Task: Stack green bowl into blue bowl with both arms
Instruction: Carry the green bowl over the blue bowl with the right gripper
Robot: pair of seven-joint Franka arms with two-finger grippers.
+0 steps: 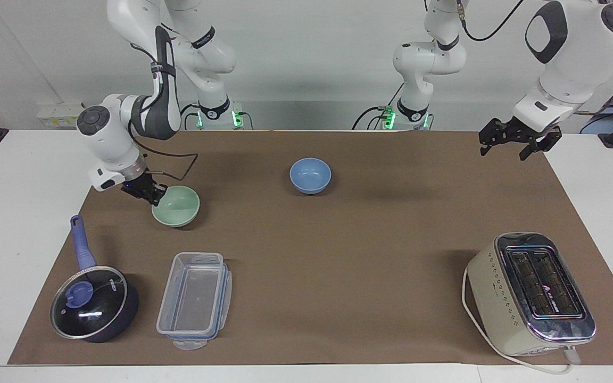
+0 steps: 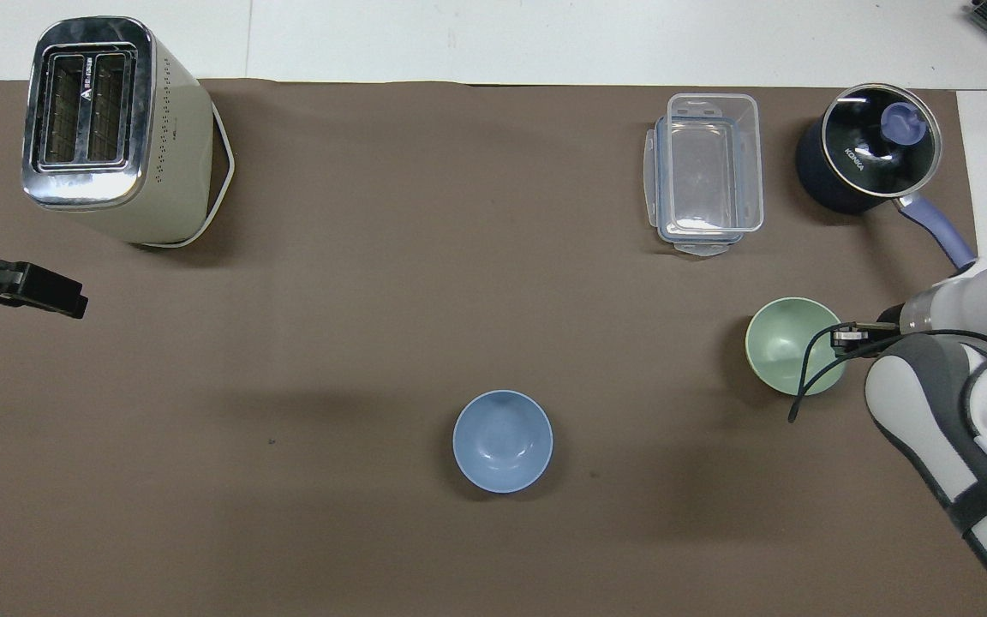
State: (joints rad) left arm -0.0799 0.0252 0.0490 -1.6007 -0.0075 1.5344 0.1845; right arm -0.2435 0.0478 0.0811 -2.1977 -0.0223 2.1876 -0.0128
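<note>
From the facing camera, the right end effector [image 1: 153,196] gripped the rim of the green bowl [image 1: 176,206], its fingers pinched on the edge at the right arm's end of the tabletop [image 1: 338,255]. The bowl appeared lifted just clear of the brown mat, a shadow beneath it. The blue bowl [image 1: 310,175] sat upright on the mat, well apart from the green one and closer to the robots. The left end effector [image 1: 514,139] hung in the air over the mat's edge at the left arm's end, fingers spread wide and holding nothing. A saucepan [image 1: 93,308], a clear container [image 1: 195,300] and a toaster [image 1: 532,295] stood along the edge farthest from the robots.

Seen from overhead, the right end effector [image 2: 845,337] clasped the green bowl [image 2: 789,345] at its rim. The blue bowl [image 2: 502,440] lay mid-table, nearer the robots. The left end effector [image 2: 26,290] waited over the mat beside the toaster [image 2: 112,128], its spread impossible to judge from this angle.
</note>
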